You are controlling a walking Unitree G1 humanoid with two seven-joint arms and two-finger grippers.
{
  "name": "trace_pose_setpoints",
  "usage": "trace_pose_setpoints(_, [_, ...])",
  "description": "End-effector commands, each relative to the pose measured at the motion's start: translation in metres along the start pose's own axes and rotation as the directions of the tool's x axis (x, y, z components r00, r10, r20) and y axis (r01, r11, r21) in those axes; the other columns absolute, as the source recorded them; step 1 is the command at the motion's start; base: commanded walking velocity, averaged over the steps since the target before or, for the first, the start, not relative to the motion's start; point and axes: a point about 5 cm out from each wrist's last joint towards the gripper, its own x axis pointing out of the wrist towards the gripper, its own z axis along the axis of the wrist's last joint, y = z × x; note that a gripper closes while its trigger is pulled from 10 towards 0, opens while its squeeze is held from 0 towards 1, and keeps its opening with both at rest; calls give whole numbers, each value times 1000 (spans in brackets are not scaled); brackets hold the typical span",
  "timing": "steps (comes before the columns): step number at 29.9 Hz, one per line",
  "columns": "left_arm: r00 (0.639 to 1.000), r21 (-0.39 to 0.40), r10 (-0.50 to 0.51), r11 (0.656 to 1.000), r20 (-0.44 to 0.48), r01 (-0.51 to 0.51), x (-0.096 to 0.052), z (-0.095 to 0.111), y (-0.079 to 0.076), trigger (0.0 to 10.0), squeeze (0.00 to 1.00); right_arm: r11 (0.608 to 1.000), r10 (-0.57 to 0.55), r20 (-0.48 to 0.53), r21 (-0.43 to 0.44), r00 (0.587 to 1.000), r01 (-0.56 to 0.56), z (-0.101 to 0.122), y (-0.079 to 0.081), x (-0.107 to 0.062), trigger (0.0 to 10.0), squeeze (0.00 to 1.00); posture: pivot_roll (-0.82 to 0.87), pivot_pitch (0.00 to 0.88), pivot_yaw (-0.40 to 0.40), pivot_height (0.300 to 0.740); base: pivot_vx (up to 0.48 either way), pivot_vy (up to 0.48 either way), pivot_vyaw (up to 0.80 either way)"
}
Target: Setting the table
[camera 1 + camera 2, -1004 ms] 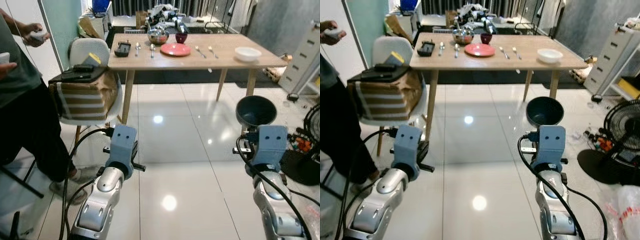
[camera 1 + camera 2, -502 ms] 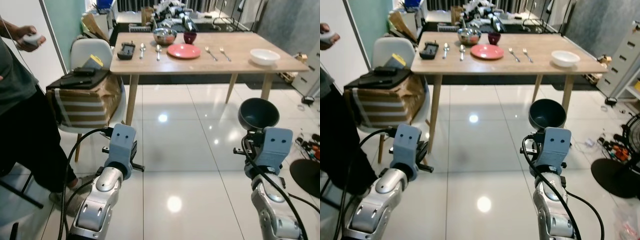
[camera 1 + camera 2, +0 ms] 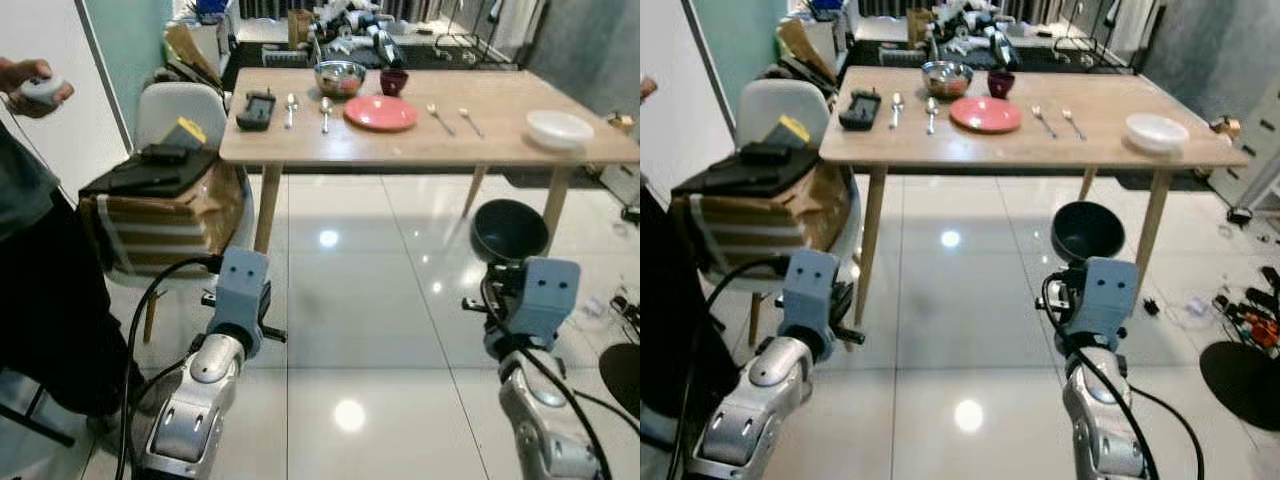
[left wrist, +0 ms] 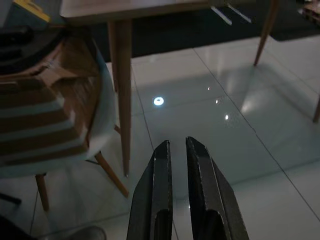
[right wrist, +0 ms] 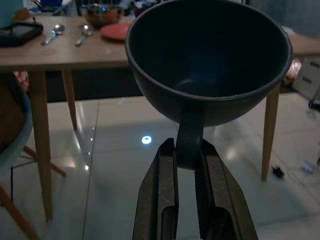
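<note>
The right gripper (image 5: 186,150) has its jaws clenched on the short handle of a dark bowl (image 5: 207,60), held up in front of the robot over the glossy tiled floor (image 3: 360,300) — short of the wooden counter (image 3: 430,135), not touching it. The left gripper (image 4: 176,150) hangs forward on the robot's left w/ nothing held, jaws drawn nearly together, a slim gap between the fingers. On the counter, roughly left to right: a black flat device (image 3: 256,108), two spoons (image 3: 290,108) side by side, a steel bowl (image 3: 339,76), a red plate (image 3: 380,112) w/ a small dark red cup (image 3: 394,81) just behind it, two forks (image 3: 438,116) near each other, and a white bowl (image 3: 559,128) well apart toward the right end. At the counter's left end stands a white chair (image 3: 180,105) carrying a cardboard box (image 3: 160,215) w/ dark items on top. A person stands at the left edge — one hand (image 3: 30,88) holds a small light object.
</note>
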Motion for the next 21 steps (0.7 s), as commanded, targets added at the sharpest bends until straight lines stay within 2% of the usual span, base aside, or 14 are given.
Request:
trace_pose_setpoints(1, [1000, 6, 14, 1000, -20, -14, -2, -7, 3, 10000, 0, 1000, 10, -3, -2, 1000, -10, -2, 3, -1, 10000, 0, 72, 96, 27, 740, 465, 0, 0])
trace_pose_setpoints(21, [1000, 2, 9, 1000, -11, -9, -1, -6, 1, 10000, 0, 1000, 16, -1, -9, 1000, -16, -2, 1, 2, 10000, 0, 65, 74, 24, 740, 465, 0, 0])
